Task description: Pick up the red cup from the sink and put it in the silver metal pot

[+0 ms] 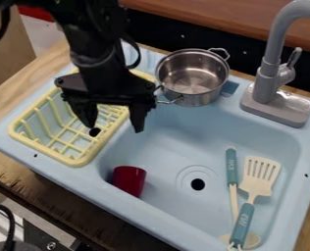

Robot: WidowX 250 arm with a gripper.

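And here's the black gripper [114,125], hanging open over the inner side of the yellow dish rack [78,161], its two fingers spread well apart with nothing gripped. The rack sits at the left of the pale blue sink [177,219], slats and bars showing inside it. Just beside the gripper, on the back ledge, there's the metal pot [198,98], upright, its shiny bottom in view, one handle towards the gripper and another at the far side.

Down into the basin now: a red cup [129,180] in the near left corner, and a dark drain hole [197,184] to its right. Over on the right side lie two kitchen tools, a slotted spatula [258,177] and a spoon-like tool [231,166], both with teal handles; the spatula's handle crosses the other's rounded head near the front wall.

The grey faucet [268,81] stands at the back right corner. Wooden counter [6,164] all around, a reddish-brown board [203,17] behind, and a black cable [11,223] curling at lower left.
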